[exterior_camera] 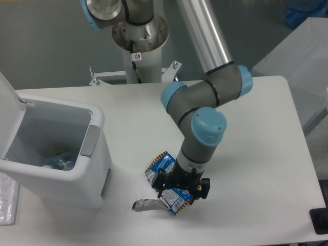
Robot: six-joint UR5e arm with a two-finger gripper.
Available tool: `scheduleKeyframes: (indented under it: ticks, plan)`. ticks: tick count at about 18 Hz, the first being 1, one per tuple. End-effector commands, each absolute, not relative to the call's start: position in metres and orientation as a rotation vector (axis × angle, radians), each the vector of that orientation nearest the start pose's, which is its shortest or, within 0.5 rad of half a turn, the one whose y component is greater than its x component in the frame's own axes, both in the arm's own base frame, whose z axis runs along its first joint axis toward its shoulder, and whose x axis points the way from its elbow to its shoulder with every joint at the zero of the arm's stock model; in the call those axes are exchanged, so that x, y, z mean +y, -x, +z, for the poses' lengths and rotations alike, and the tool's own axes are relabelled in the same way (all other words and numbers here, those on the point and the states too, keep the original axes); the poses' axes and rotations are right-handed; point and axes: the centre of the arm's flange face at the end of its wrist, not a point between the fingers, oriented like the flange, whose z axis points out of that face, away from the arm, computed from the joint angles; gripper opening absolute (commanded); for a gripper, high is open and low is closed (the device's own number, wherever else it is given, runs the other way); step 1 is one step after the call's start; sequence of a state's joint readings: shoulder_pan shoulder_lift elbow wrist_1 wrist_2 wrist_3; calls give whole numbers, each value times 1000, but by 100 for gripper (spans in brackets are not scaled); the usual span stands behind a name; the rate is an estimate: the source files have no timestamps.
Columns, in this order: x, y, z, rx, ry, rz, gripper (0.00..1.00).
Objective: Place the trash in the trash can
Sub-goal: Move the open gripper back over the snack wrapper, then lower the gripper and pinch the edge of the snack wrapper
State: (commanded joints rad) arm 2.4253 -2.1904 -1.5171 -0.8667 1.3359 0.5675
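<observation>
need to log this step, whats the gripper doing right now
Gripper: coming down above the blue snack wrapper on the table, jaws open, not yet closed on it.

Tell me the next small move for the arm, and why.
Probably lower the open hand further towards the snack wrapper. The hand is still above the table, right over the wrapper's middle, with its fingers open, not yet gripping it. The trash can stands open to the left, a crushed bottle already inside.
</observation>
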Motion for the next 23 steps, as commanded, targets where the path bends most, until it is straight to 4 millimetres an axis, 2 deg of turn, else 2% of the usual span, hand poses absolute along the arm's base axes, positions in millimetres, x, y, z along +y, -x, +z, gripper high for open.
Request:
scheduleKeyframes:
  ticks: [3, 5, 7, 12, 16, 19, 23]
  plan:
    - [581, 409, 201, -355, 2878, -129, 99]
    - [587, 403, 198, -332, 2880, -126, 98]
    - [590, 405, 198, -282, 2879, -114, 98]
    - [598, 385, 195, 31, 2896, -96, 97]
    - [601, 386, 186, 110, 2897, -95, 96]
    - [599, 384, 176, 113, 2917, -111, 85]
    - [600, 381, 175, 129, 2963, -60, 68]
